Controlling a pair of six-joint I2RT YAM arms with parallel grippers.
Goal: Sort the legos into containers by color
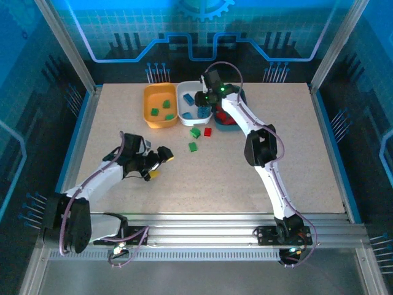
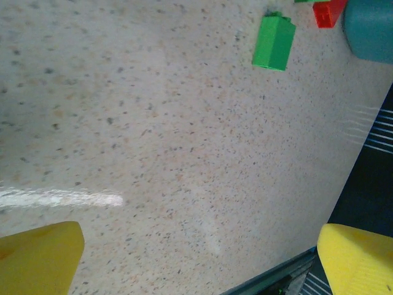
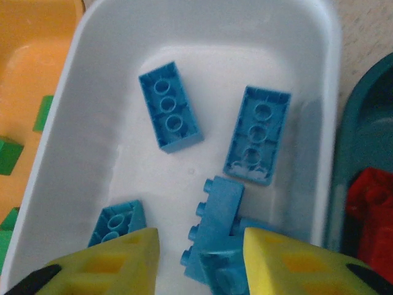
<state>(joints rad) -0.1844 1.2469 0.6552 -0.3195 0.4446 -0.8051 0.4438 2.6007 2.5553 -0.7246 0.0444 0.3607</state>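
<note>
Currently the right hand (image 3: 201,235) hangs low over the white tray (image 3: 86,104), fingers spread, nothing pinched. One blue brick (image 3: 216,206) lies on edge directly between the fingers, leaning on other blue pieces. Tray floor shows between it and one finger; contact with the other finger cannot be resolved. The orange tray (image 3: 31,49), off one side of this hand, holds green pieces (image 3: 7,155). The teal tray (image 3: 359,135), off the other side, holds red ones (image 3: 371,196).

The left hand (image 2: 199,239) hovers over bare counter (image 2: 153,153), fingers wide apart, empty. A green brick (image 2: 274,42) and a red brick (image 2: 328,12) lie well ahead of it, near the teal tray's corner. A second green brick (image 1: 195,132) sits just beside the red one.

Judgement: the blue drop into white looks finished and withdrawal comes next. Lift straight up with the fingers kept spread, so neither tip catches the leaning brick or tips it over the wall. Clear the rim fully before swinging sideways. Three loose pieces are left to sort.
</note>
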